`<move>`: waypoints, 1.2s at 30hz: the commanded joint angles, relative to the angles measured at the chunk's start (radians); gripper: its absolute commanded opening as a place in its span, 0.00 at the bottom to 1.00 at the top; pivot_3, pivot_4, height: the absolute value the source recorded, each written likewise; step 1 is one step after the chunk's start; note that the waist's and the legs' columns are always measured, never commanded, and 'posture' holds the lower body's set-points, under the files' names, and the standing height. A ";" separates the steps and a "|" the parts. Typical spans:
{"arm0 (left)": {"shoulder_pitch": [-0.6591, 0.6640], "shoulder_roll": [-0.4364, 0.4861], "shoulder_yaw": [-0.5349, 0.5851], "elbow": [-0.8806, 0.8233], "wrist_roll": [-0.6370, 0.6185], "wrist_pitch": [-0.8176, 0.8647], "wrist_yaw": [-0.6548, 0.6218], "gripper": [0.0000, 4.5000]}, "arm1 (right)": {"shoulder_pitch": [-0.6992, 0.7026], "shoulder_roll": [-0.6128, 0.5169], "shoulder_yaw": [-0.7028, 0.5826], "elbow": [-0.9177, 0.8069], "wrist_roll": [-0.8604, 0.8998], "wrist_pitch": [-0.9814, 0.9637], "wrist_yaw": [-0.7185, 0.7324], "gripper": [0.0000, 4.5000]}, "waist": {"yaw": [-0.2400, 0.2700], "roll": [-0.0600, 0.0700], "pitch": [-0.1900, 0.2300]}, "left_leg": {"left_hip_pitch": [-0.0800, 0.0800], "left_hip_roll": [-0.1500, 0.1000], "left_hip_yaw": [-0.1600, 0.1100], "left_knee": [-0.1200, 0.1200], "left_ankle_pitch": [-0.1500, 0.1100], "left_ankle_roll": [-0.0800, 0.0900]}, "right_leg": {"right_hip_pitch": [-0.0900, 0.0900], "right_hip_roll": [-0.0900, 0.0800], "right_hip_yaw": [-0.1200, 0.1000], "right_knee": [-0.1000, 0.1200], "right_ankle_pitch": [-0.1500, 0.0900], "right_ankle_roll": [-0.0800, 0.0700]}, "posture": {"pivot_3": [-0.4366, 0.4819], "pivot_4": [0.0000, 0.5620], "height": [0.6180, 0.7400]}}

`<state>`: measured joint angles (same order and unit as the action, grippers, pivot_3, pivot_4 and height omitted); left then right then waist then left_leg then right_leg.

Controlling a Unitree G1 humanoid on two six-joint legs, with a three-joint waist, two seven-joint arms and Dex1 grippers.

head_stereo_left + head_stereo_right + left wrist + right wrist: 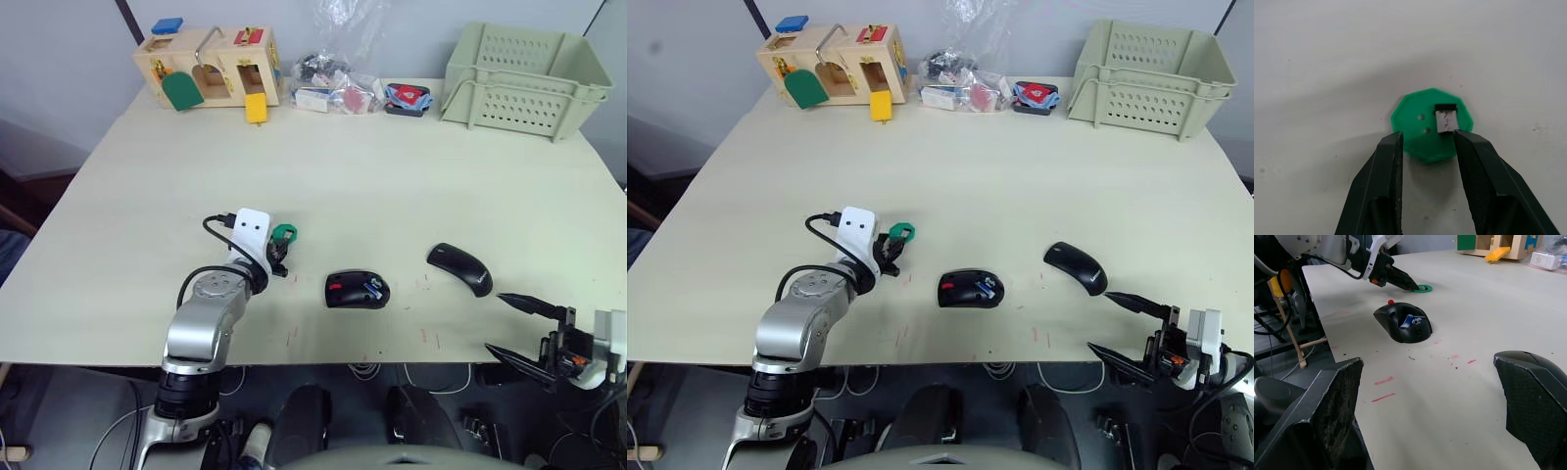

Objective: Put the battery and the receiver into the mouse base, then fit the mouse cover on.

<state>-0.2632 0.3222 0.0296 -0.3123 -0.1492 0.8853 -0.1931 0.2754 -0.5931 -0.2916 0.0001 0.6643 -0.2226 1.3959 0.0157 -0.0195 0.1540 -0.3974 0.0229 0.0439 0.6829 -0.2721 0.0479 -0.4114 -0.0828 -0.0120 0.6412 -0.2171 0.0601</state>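
1. Left pincer (1425,147) hangs over the green octagonal disc (1431,124) with its fingers parted and nothing between them; the receiver (1445,118) lies on that disc, just ahead of one fingertip.
2. Right pincer (512,323) is spread wide and empty at the counter (392,176) edge, near the mouse cover (459,267).
3. The mouse base (357,290) sits between the two pincers, with the battery (1407,321) already seated in its well.
4. The receiver looks tiny, rigid and light, likely to skid or flip; a pinch across its narrow sides seems the safest hold.
5. The left wrist view shows the receiver on the disc, which the head views leave too small to make out.
6. The right wrist view looks into the base's open well at the battery.
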 commanded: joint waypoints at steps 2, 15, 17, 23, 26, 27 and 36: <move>-0.023 0.010 -0.012 0.005 0.012 -0.050 -0.016 0.39 | -0.001 -0.014 -0.037 -0.027 0.011 -0.005 -0.001 1.00 | -0.001 0.000 0.000 | 0.000 0.000 0.000 0.000 0.000 0.000 | 0.000 0.000 0.000 0.000 0.000 0.000 | 0.48 0.27 1.00; -0.039 -0.010 -0.025 0.035 0.021 -0.079 -0.013 0.39 | 0.003 -0.015 -0.041 -0.027 0.010 -0.011 -0.001 1.00 | 0.000 0.000 0.000 | 0.000 0.000 0.000 0.000 0.000 0.000 | 0.000 0.000 0.000 0.000 0.000 0.000 | 0.48 0.27 1.00; -0.041 -0.014 -0.026 0.037 0.025 -0.079 -0.007 0.39 | 0.003 -0.015 -0.042 -0.027 0.011 -0.011 0.000 1.00 | 0.000 0.000 0.000 | 0.000 0.000 0.000 0.000 0.000 0.000 | 0.000 0.000 0.000 0.000 0.000 0.000 | 0.48 0.27 1.00; -0.040 -0.032 -0.025 0.040 0.032 -0.068 0.011 0.39 | -0.002 -0.014 -0.041 -0.026 0.012 -0.010 0.001 1.00 | 0.000 0.000 0.000 | 0.000 0.000 0.000 0.000 0.000 0.000 | 0.000 0.000 0.000 0.000 0.000 0.000 | 0.48 0.27 1.00; -0.043 -0.038 -0.026 0.040 0.036 -0.069 0.014 0.39 | -0.003 -0.013 -0.039 -0.026 0.011 -0.010 0.000 1.00 | 0.000 0.000 0.000 | 0.000 0.000 0.000 0.000 0.000 0.000 | 0.000 0.000 0.000 0.000 0.000 0.000 | 0.48 0.27 1.00; -0.044 -0.039 -0.026 0.041 0.037 -0.069 0.016 0.39 | -0.004 -0.013 -0.038 -0.026 0.011 -0.009 0.000 1.00 | 0.000 0.000 0.000 | 0.000 0.000 0.000 0.000 0.000 0.000 | 0.000 0.000 0.000 0.000 0.000 0.000 | 0.48 0.27 1.00; -0.053 -0.050 -0.026 0.053 0.038 -0.061 0.029 0.39 | -0.010 -0.010 -0.037 -0.023 0.010 -0.013 0.001 1.00 | 0.000 0.000 0.000 | 0.000 0.000 0.000 0.000 0.000 0.000 | 0.000 0.000 0.000 0.000 0.000 0.000 | 0.48 0.27 1.00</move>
<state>-0.3004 0.2748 0.0000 -0.2511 -0.1184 0.8275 -0.1696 0.2669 -0.5933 -0.2935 -0.0012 0.6643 -0.2232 1.3916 0.0154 -0.0195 0.1540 -0.3974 0.0228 0.0439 0.6829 -0.2720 0.0479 -0.4114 -0.0829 -0.0120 0.6411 -0.2170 0.0604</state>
